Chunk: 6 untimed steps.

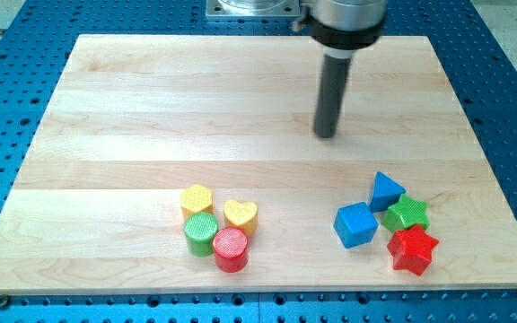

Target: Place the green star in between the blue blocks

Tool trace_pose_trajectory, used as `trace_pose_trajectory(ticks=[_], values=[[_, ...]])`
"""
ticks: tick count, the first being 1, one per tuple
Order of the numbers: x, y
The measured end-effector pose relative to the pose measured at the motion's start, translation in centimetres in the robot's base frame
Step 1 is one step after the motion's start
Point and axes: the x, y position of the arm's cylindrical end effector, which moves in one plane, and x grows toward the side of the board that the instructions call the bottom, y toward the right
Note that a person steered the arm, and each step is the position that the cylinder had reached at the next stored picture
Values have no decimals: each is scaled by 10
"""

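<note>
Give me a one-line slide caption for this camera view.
My tip hovers low over bare board beyond the view's right cluster, where the green star touches the blue triangle, beside the blue cube.

You see a straight dark grey rod [329, 94] under a black collar and silvery housing, ending at my tip [327, 135].

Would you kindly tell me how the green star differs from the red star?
The green star touches the blue triangle; the red star lies below it, nearer the view's bottom, and looks slightly larger. Both are stars, touching, at the board's right. My tip is beyond them, low over the board.
</note>
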Motion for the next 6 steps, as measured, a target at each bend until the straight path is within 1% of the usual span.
trace_pose_trajectory(ticks=[2,3,4,5,6], values=[[58,82],[94,139],[143,92],[152,67],[118,36]])
